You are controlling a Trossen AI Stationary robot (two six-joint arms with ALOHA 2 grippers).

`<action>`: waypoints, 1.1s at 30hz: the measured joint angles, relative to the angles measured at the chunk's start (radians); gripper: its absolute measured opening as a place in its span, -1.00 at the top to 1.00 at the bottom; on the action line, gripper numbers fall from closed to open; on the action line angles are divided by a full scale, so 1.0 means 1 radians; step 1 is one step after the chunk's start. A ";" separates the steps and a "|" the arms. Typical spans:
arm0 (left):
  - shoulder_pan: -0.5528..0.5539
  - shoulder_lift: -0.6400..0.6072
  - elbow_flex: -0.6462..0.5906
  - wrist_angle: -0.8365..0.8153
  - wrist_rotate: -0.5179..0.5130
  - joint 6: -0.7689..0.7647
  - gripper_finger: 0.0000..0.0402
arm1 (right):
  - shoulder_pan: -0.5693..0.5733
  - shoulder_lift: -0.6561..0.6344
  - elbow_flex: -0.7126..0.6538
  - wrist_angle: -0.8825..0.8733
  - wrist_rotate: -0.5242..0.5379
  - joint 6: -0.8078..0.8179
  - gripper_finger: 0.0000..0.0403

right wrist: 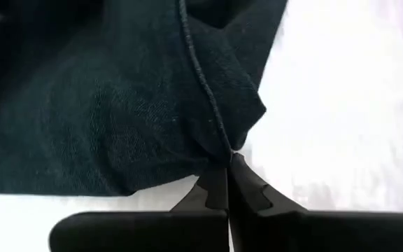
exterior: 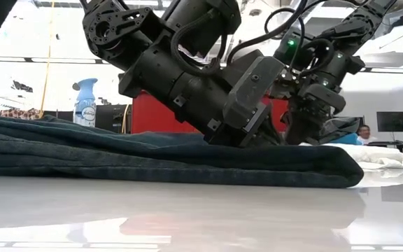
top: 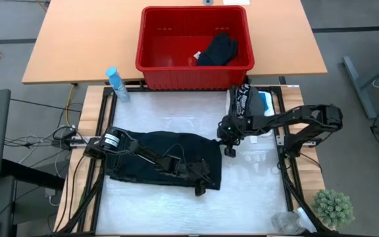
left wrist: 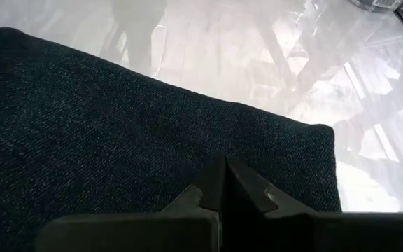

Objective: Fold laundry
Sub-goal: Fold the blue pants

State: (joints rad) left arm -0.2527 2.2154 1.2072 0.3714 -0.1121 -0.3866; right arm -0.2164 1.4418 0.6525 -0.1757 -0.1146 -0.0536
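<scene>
1. High view: I see the dark garment (top: 163, 158) folded flat mid-counter (top: 176, 210). My left gripper (top: 200, 190) presses at its near right corner, fingers clenched; my right gripper (top: 229, 151) is just off its far right corner. A red basket (top: 195, 72) holding more clothes sits on the far wooden table.
2. Low view: both arms lean over the folded cloth; a spray bottle (exterior: 85, 100) stands behind.
3. Left wrist view: fingers shut, resting on the fabric.
4. Right wrist view: fingers shut at a corner hem. I judge the garment is already folded; next I'd open the fingers and leave that corner in place.
</scene>
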 joint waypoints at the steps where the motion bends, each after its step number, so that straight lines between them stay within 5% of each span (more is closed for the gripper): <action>1: 0.000 0.000 0.000 0.000 -0.001 0.000 1.00 | -0.008 -0.002 0.000 0.000 0.000 0.000 0.93; 8: 0.000 0.000 0.000 -0.003 -0.004 0.000 1.00 | -0.043 -0.003 0.017 -0.064 -0.001 -0.003 0.79; 15: -0.002 0.000 0.000 -0.005 0.024 0.000 1.00 | -0.078 -0.031 0.149 -0.277 0.176 -0.079 0.63; 20: 0.006 0.000 0.003 -0.006 0.041 0.000 1.00 | -0.114 -0.088 0.252 -0.375 0.168 -0.086 0.62; 27: 0.042 0.006 0.069 -0.032 0.117 0.101 1.00 | -0.104 -0.287 0.498 -0.646 0.087 -0.061 0.62; 33: 0.079 0.011 0.178 -0.045 0.105 0.189 1.00 | -0.078 -0.542 0.640 -0.666 0.062 0.059 0.62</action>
State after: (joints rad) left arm -0.1738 2.2269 1.3851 0.3266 -0.0072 -0.1977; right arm -0.2949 0.8999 1.2922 -0.8421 -0.0525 0.0059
